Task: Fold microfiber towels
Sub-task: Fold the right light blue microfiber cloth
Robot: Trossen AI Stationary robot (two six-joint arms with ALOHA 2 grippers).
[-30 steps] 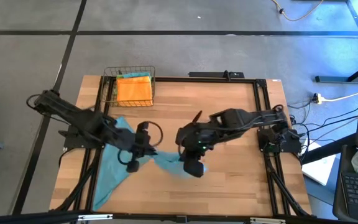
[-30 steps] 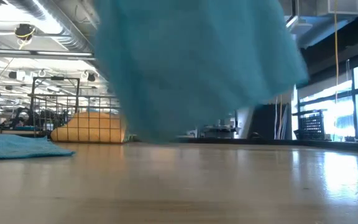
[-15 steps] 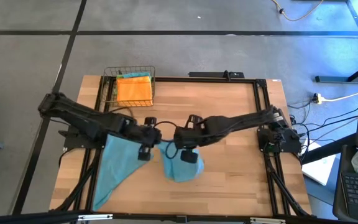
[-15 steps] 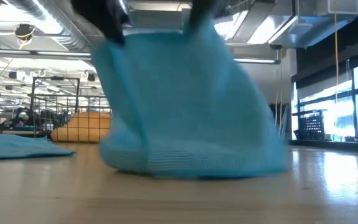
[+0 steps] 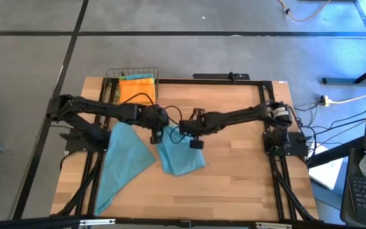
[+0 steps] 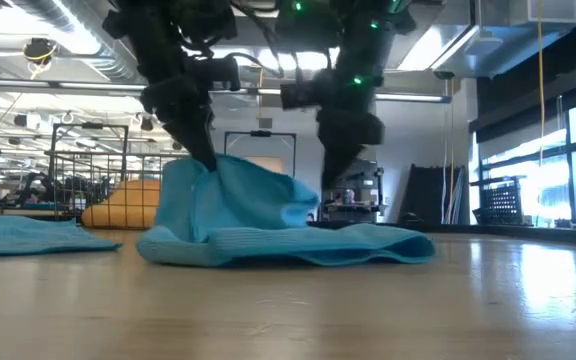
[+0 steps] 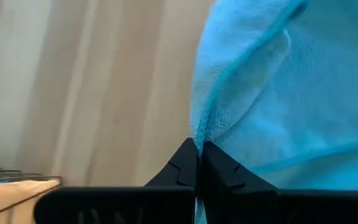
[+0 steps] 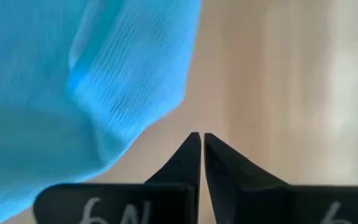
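**Half-folded towel at risk of springing back open**

The left gripper (image 5: 157,133) is pinching the far corner of a teal towel (image 5: 182,159) at the middle of the table (image 5: 246,184), its tips closed tight on a bunched edge of cloth, as the left wrist view is showing. The right gripper (image 5: 194,142) is hanging just beside the towel's other far corner with its tips all but touching and nothing between them; the cloth is lying free of it. In the low view the towel is sitting doubled over, with a raised hump under the left gripper.

A second teal towel (image 5: 122,159) is lying spread near the left side, and an orange towel (image 5: 137,91) is sitting in the wire basket (image 5: 112,86) at the far edge.

Likely trouble: with only one corner held, any pull by the left arm is going to drag the layers askew, and the hump may be flopping back, leaving an uneven fold
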